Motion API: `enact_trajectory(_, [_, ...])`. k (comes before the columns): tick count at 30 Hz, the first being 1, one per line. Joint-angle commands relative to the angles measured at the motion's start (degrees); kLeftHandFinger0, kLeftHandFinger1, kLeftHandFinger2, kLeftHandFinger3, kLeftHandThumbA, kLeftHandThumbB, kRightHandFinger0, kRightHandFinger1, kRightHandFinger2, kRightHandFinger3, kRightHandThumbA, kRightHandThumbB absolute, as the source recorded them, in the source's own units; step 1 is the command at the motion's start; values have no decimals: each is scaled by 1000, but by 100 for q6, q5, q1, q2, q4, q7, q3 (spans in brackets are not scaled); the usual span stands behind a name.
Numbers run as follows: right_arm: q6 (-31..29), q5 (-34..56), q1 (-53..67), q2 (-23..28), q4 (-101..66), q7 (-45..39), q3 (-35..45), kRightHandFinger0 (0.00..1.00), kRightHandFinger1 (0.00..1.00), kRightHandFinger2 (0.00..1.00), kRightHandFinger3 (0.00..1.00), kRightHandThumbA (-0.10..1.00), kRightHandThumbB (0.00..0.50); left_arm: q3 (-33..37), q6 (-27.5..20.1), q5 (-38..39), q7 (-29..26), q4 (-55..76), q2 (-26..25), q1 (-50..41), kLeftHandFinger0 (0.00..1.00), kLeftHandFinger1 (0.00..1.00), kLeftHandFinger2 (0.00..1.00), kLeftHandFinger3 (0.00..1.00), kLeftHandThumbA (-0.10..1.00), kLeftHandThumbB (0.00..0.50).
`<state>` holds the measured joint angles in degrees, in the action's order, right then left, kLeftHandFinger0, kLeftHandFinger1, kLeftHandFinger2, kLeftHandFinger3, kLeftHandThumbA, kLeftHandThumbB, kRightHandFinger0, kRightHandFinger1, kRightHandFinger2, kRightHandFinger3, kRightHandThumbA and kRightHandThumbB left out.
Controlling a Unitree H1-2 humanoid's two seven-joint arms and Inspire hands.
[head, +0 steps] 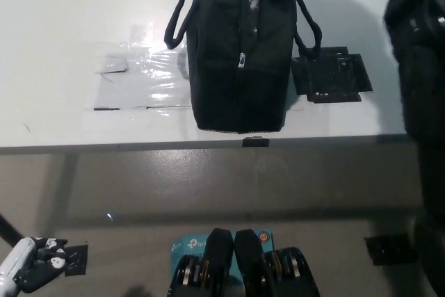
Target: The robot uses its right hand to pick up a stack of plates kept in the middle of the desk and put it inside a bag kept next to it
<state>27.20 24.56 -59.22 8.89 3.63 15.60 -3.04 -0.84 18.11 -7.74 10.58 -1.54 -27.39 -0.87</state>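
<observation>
A lab (or test room): taped white desk (62, 26), bare grey floor (208, 186).

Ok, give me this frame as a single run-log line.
bag: upright on desk | plates: not in view | right arm: raised at right edge, hand out of frame | left hand: resting lower left

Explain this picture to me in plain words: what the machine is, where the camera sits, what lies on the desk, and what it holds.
It is a humanoid robot with two arms. The single picture comes from a camera on its head, looking steeply down. On the white desk stands a black bag with loop handles, its zipper on top. Beside it lie a patch of clear tape and a patch of black tape. The black right arm rises along the right edge; its hand is out of the picture, so nothing held shows. The black-and-white left hand rests low, at the lower left.
</observation>
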Motion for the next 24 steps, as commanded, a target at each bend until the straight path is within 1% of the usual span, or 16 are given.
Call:
enact_trajectory(1, [-27,-63,-201,40,-209,115,-435,0,13,295,274,-100,211,-3,32,-130,6,187,-138,2,647,647,776,814,-100,60])
enact_trajectory(3, [-27,-83,-62,-17,-174,143,-628,0,21,339,264,-100,191,-33,82,-63,28,177,-104,2,655,659,776,814,-100,60])
enact_trajectory(4, [-27,-46,-18,16,-209,179,-662,0,16,343,244,-100,183,-17,94,-74,31,193,-93,-10,656,660,774,814,-100,60])
enact_trajectory(5, [-27,-47,11,1,-178,258,-725,0,16,343,229,-100,196,-17,64,-60,45,187,-101,-12,658,663,769,802,-100,58])
enact_trajectory(6, [-27,-5,63,37,-229,307,-760,0,13,342,209,-100,193,2,68,-70,50,205,-93,-38,659,663,768,800,-100,59])
enact_trajectory(8, [-27,-43,165,9,-218,371,-802,0,2,339,213,-100,184,-11,46,-48,49,224,-83,-60,648,650,751,777,-100,61])
enact_trajectory(9, [-27,-116,238,31,-230,398,-838,0,0,336,229,-100,151,-9,61,-49,53,245,-86,-66,646,652,760,782,-100,63])
enact_trajectory(10, [-27,-139,310,74,-257,425,-889,0,3,341,231,-100,144,1,45,-67,62,273,-111,-108,645,651,760,783,-100,63])
enact_trajectory(12, [-27,-232,390,156,-275,410,-932,0,1,313,222,-100,154,24,82,-100,75,318,-133,-128,656,657,763,778,-100,64])
enact_trajectory(13, [-27,-295,423,182,-283,397,-936,0,0,303,225,-100,144,30,115,-111,73,329,-132,-125,657,665,778,795,-100,67])
enact_trajectory(14, [-27,-311,433,192,-287,397,-941,0,0,288,223,-100,155,31,130,-112,72,332,-130,-124,657,667,784,801,-100,66])
enact_trajectory(15, [-27,-391,481,216,-305,416,-954,0,0,242,221,-100,166,29,86,-107,73,316,-137,-147,656,669,789,813,-100,60])
enact_trajectory(16, [-27,-459,530,241,-338,418,-971,0,0,232,219,-100,180,12,42,-87,72,311,-138,-191,655,668,785,813,-100,64])
enact_trajectory(18, [-27,-627,562,260,-390,338,-923,0,0,201,207,-100,191,-13,-24,-45,79,255,-141,-198,644,654,756,798,-100,74])
enact_trajectory(22, [-27,-901,531,278,-446,339,-805,0,0,200,199,-100,220,-4,-75,-55,66,262,-131,-224,640,645,747,786,-100,71])
enact_trajectory(24, [-27,-928,491,296,-469,350,-735,0,0,198,189,-100,224,-44,-34,24,86,264,-102,-227,660,668,777,796,-100,68])
